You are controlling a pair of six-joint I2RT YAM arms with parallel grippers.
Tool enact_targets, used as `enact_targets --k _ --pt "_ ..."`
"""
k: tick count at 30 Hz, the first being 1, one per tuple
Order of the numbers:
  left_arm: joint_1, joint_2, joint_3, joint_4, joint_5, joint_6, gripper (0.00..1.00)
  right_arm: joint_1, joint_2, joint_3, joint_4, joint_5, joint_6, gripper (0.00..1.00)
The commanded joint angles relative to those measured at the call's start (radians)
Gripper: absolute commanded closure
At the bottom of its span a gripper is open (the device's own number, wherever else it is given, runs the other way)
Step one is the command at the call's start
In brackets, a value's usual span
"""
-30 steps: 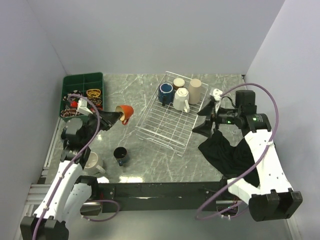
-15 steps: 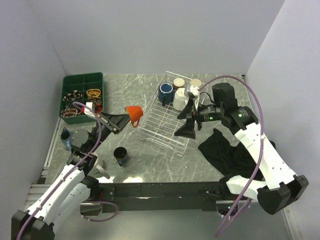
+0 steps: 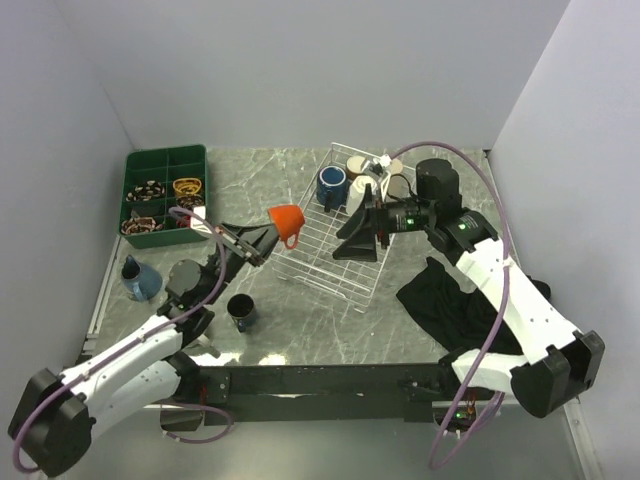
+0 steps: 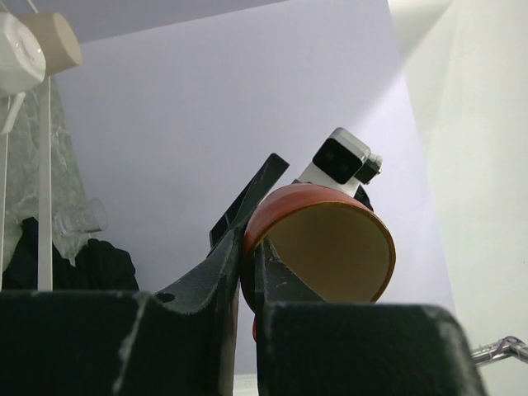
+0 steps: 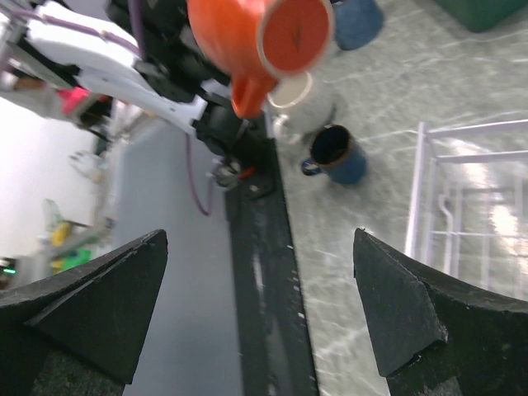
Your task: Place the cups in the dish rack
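Observation:
My left gripper (image 3: 262, 238) is shut on the rim of a small orange cup (image 3: 287, 220), held in the air at the left edge of the white wire dish rack (image 3: 322, 262). In the left wrist view one finger sits inside the orange cup (image 4: 323, 241) and one outside. My right gripper (image 3: 352, 226) hangs open over the rack, facing the orange cup (image 5: 266, 35), a short way from it. A dark blue mug (image 3: 331, 185), a brown-cream cup (image 3: 357, 165) and a beige tumbler (image 3: 396, 164) stand in the rack. A navy cup (image 3: 240, 311) stands on the table.
A dark green compartment tray (image 3: 165, 158) sits at the back left. A blue cup (image 3: 138, 279) lies at the table's left edge. A cream mug (image 5: 302, 102) stands under my left arm. A black cloth (image 3: 450, 302) lies right of the rack.
My left gripper has carried the orange cup rightward to the rack's edge. My right arm has swung left over the rack toward the cup, still open.

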Motion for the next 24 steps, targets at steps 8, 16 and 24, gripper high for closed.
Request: enact_targets --k 8,16,24 --pt "-0.153 0.222 0.131 0.297 -0.158 -0.030 0.99 0.010 0.070 -0.064 0.338 -0.099 0.356 0.05" --pt "-0.222 0.406 0.187 0.435 -0.170 -0.060 0.99 -0.001 0.020 -0.144 0.490 -0.117 0.491 0.22" --pt "-0.273 0.492 0.220 0.486 -0.178 -0.064 0.99 -0.100 -0.026 -0.262 0.741 -0.108 0.705 0.50"
